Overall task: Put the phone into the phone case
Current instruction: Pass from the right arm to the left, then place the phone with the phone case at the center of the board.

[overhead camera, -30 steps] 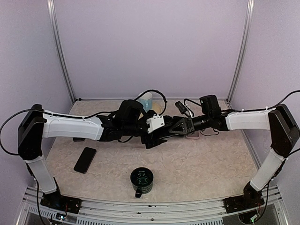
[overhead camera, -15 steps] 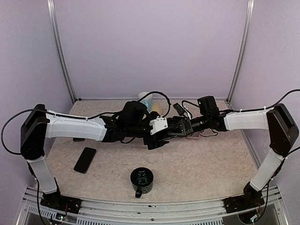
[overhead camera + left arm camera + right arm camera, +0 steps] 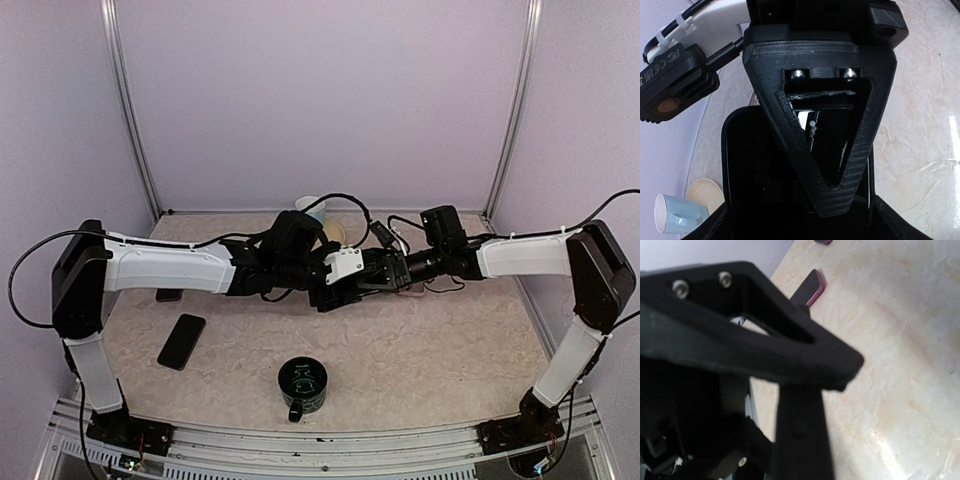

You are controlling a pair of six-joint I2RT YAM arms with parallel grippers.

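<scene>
Above the worktop [image 3: 430,350], a black case [image 3: 755,165] is held clamped in the right pincer [image 3: 832,202]. It is flanked by the left pincer [image 3: 325,292], though whether that pincer grips it cannot be told. A phone [image 3: 182,341] is left lying on the worktop.

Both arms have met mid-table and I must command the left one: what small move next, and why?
Probably make sure the left jaws are closed on the black case before the right jaws let go. The right jaws pinch the case above the table; the left jaws flank it, though whether they grip it cannot be told. The phone lies apart, flat on the table.
</scene>
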